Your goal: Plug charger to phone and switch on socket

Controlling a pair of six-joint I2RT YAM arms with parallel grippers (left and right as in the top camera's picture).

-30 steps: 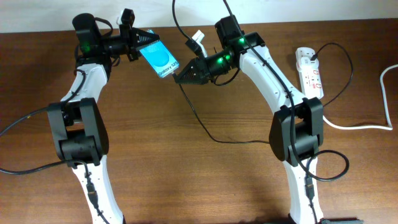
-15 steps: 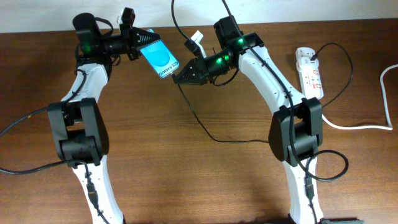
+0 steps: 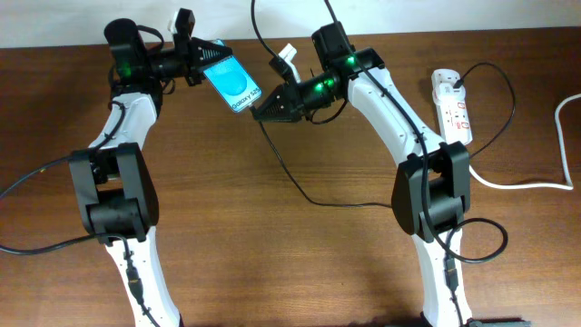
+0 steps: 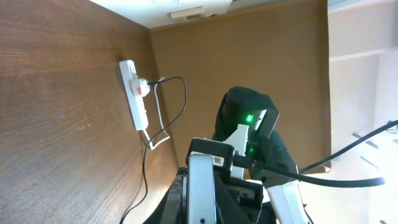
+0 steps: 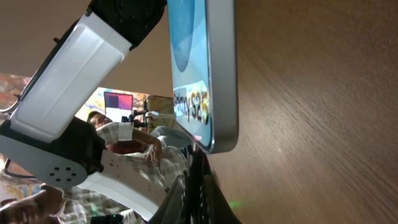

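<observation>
The charger point(image 3: 313, 202) loops across the table point(image 3: 272, 263) up to the right jaws, pinched narrow on its tip at 12 o'clock, just beside the phone point(image 3: 233, 84). The left jaws clamp the phone, lifted, at 11 o'clock. The socket point(image 3: 454, 104) lies at 2 o'clock.

Over the last 1 second the right gripper point(image 3: 257, 113) creeps a little toward the left arm's side. Its tip now sits just beside the lower end of the phone point(image 3: 233, 82), as it did before. The upper stretch of the charger point(image 3: 287, 168), hanging from its jaws, drifts the same way with it. The left gripper point(image 3: 201, 56) shifts very slightly toward the far edge of the worktop point(image 3: 272, 263), and the phone in its jaws goes a touch that way too.
</observation>
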